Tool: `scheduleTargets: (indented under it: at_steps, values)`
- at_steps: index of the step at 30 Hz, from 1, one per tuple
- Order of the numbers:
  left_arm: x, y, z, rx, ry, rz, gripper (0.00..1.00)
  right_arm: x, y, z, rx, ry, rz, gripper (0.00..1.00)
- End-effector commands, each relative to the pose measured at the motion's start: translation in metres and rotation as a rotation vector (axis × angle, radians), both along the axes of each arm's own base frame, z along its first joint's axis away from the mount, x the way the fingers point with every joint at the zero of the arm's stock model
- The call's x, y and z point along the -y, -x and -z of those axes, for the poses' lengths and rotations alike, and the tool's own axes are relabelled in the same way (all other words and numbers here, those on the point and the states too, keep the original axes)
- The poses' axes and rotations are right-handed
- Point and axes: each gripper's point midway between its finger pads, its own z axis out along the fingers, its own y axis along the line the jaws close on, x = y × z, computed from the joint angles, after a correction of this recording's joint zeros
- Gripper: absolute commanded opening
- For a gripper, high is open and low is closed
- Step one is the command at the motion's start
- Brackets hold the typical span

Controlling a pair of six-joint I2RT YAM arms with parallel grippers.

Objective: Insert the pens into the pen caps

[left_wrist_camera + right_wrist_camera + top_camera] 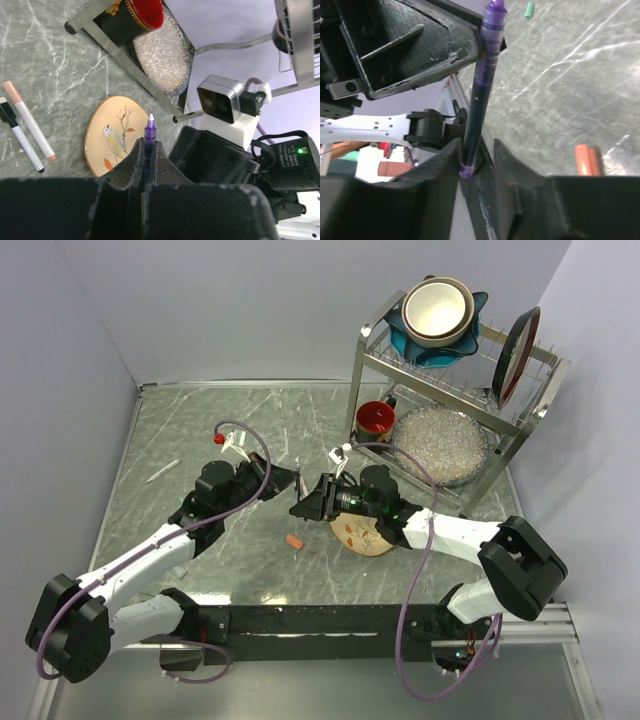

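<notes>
A pen (pixel 481 95) with a dark barrel and purple ends hangs between the two arms above the table's middle. My left gripper (pixel 149 147) is shut on it, and its purple tip (pixel 150 131) pokes out past the fingers. My right gripper (pixel 476 152) stands around the pen's other end. That end rests against one finger (pixel 445 165), and a gap shows to the other finger. Two white pens (pixel 27 120) lie side by side on the table. An orange-red pen cap (pixel 585 160) lies near the right gripper, and a green cap (pixel 529 10) lies farther off.
A wooden coaster with a bird (pixel 362 533) lies under the right arm. A metal dish rack (pixel 450 390) with bowls, a plate, a red cup (pixel 375 420) and a glass dish stands at the back right. Another white pen (pixel 163 471) lies at the left.
</notes>
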Motion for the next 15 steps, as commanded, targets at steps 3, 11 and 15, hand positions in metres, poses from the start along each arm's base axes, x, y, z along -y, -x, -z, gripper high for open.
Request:
scheduleTargets:
  at_steps: [3,11,15]
  values:
    - [0.0,0.008,-0.03,0.103,0.05,0.018,0.09,-0.009,0.004,-0.042,0.074,-0.134,-0.017,0.0]
    - [-0.033,-0.01,-0.056,0.183,-0.198,-0.122,0.69,0.014,0.01,-0.045,0.121,-0.106,0.058,0.0]
    - [-0.057,-0.033,-0.059,0.151,-0.359,-0.231,0.7,0.033,0.01,-0.044,0.177,-0.058,0.124,0.0]
